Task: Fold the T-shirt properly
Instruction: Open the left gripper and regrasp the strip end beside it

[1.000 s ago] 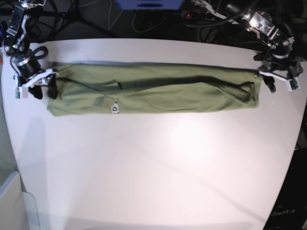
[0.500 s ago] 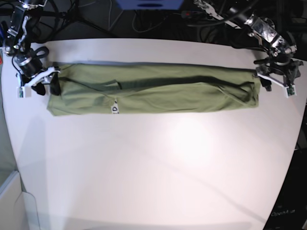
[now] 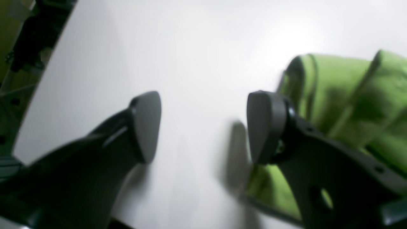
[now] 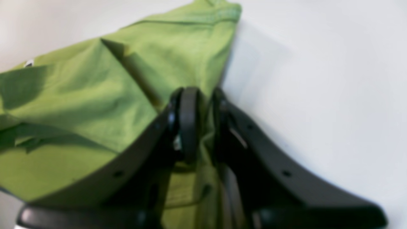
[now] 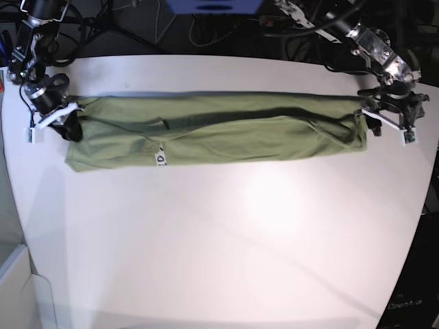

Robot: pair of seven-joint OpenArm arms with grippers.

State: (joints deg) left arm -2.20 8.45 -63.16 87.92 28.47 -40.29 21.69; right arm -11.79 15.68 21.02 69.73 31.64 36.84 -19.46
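Note:
The olive-green T-shirt lies as a long folded strip across the far part of the white table, its small white neck label on the near edge. At the strip's left end my right gripper pinches the cloth. In the right wrist view its fingers stand close together with the T-shirt edge caught between them. My left gripper sits at the strip's right end. In the left wrist view that left gripper is open over bare table, with the T-shirt just beside its right finger.
Cables and a power strip run behind the table's far edge, beside a blue box. A pale bin corner stands off the table's near left. The table's rounded right edge drops off close to my left arm.
My right gripper has shut on the T-shirt's left end. My left gripper has drawn in closer to the right end while staying open. The strip shifted slightly.

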